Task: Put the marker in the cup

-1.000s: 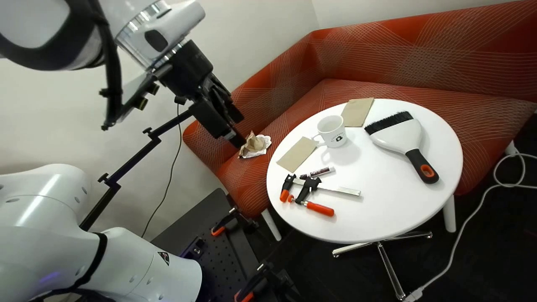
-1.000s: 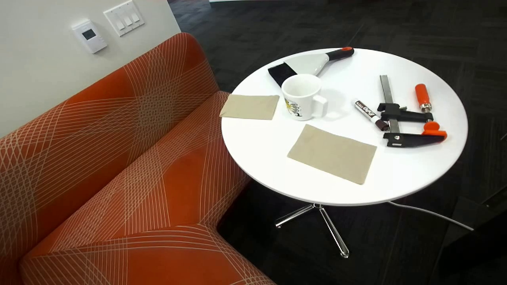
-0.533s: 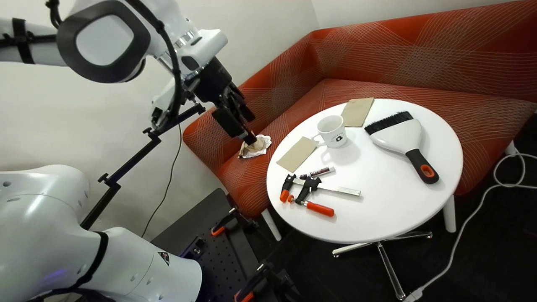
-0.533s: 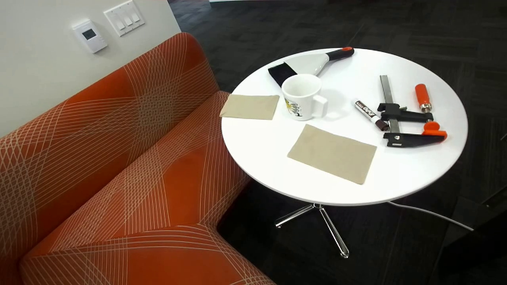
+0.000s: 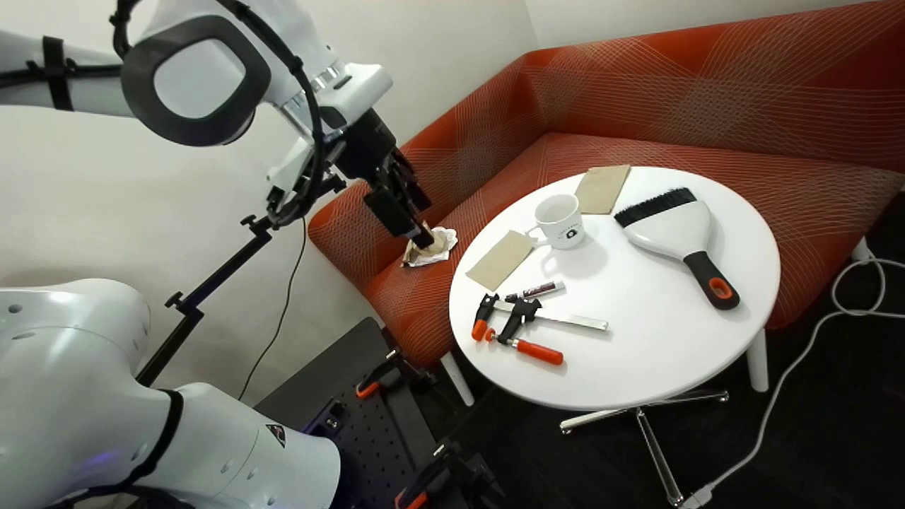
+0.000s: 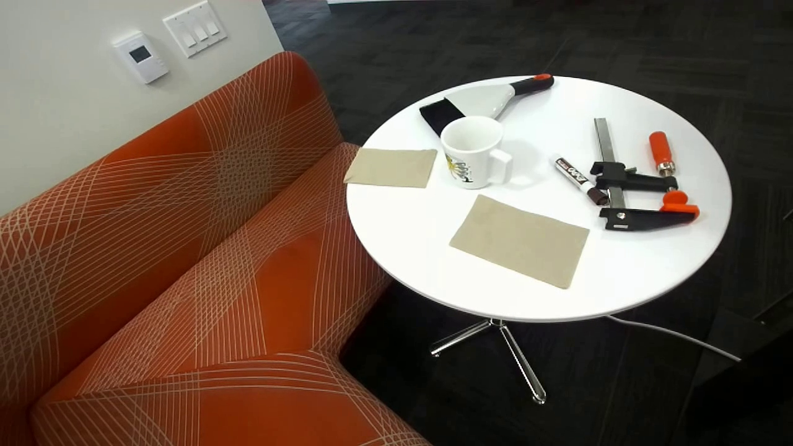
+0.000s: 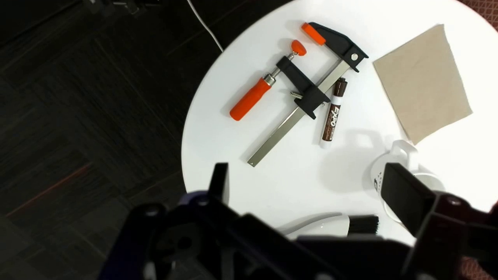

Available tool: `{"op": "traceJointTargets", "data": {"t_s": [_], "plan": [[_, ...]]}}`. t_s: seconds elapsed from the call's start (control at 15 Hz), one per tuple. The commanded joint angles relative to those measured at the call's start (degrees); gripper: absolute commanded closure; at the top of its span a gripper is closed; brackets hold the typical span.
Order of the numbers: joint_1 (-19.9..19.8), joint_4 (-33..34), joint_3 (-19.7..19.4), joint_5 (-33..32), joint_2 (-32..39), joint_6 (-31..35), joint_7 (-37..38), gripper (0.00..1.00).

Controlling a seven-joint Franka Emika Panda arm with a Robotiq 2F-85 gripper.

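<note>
One brown Expo marker (image 7: 332, 116) is seen on the round table (image 7: 218, 136), ahead of the empty, spread gripper (image 7: 309, 181) in the wrist view, its long axis nearly square to the closing line.

The white arm (image 5: 205, 79) reaches out high, its claw (image 7: 307, 179) angled down, fingers (image 7: 404, 194) wide apart.

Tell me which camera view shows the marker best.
The wrist view: the marker appears largest there, whole, with its EXPO label easy to read. In both exterior views it also shows, lying beside the clamp, but smaller, the label harder to read.
</note>
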Motion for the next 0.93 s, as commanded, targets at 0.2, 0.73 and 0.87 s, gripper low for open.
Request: {"op": "traceJointTargets", "data": {"t_s": [0.2, 0.73, 0.87], "plan": [[1.1, 0.8, -0.1, 1.6, 2.6, 2.8, 0.3, 0.00], [3.7, 4.7, 2.5, 2.9, 19.0, 17.6, 2.8, 0.00], [3.9, 6.3, 2.3, 2.2, 24.1, 20.2, 3.8, 0.00]]}}
